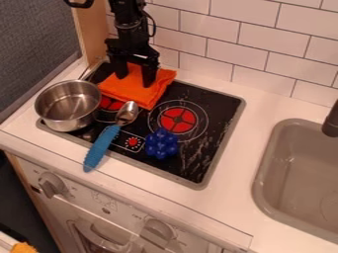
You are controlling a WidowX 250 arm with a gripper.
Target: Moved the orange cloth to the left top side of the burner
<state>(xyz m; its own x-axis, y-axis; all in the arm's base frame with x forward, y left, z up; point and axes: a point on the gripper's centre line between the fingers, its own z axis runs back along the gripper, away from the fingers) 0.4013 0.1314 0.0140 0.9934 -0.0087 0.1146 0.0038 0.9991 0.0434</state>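
Orange cloth (131, 94) at back L of cooktop (218, 106), gripper (134, 81) over it, fingers apart.
Prob. release step, cloth approx. in place; next: lift straight up w/o dragging it.

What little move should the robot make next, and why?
Probably lift the end effector straight up off the orange cloth: its fingers stand apart, and the cloth already lies over the far left part of the stovetop, seemingly where it belongs.
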